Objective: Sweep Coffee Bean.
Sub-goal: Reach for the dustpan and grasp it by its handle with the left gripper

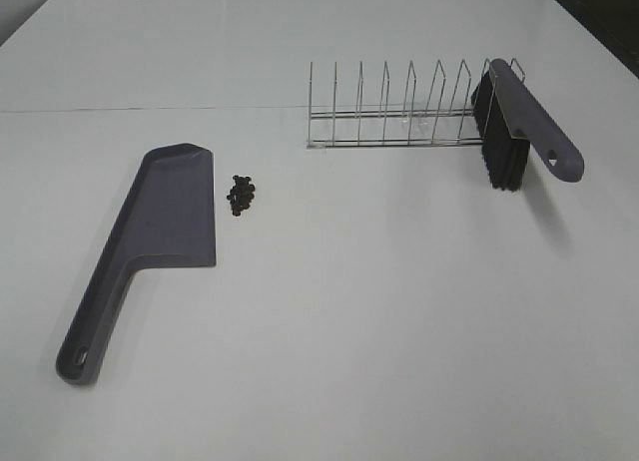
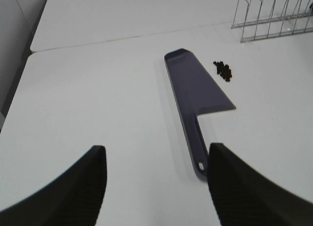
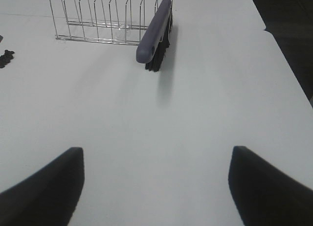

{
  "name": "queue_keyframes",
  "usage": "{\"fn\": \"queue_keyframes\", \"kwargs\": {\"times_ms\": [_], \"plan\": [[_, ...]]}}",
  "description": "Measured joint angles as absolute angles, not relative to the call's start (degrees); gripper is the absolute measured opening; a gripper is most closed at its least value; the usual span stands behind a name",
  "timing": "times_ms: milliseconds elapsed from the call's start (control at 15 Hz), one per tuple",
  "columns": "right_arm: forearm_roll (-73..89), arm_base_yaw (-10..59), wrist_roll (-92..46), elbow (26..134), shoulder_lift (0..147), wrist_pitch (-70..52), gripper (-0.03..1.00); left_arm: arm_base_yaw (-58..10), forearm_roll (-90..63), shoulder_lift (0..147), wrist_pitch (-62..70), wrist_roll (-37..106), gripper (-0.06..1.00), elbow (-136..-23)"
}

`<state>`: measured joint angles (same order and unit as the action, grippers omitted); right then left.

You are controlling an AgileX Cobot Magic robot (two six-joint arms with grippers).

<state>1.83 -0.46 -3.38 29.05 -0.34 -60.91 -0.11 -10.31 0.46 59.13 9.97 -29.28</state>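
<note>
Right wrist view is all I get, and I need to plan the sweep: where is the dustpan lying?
Observer: The dustpan lies flat on the table, left of the coffee bean cluster in the high view.
Operator: Is it touching the beans?
Observer: No, a narrow strip of bare table shows between them.
Operator: And the left tool?
Observer: The left tool is open and empty, near the dustpan's handle end.
</note>
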Motion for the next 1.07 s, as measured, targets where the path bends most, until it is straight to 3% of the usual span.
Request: {"fn": "queue_keyframes", "kwargs": {"times_ms": [467,1067], "plan": [[1.83,-0.46,-3.38,29.05,-0.34,-60.91,0.68,-0.11,-10.54,26.07,37.41,6.36,0.56,-31.11],[1.83,-0.46,-3.38,29.05,-0.34,-60.91,0.68,-0.11,-16.67,75.63,38.5,6.53,0.56,-52.25]]}}
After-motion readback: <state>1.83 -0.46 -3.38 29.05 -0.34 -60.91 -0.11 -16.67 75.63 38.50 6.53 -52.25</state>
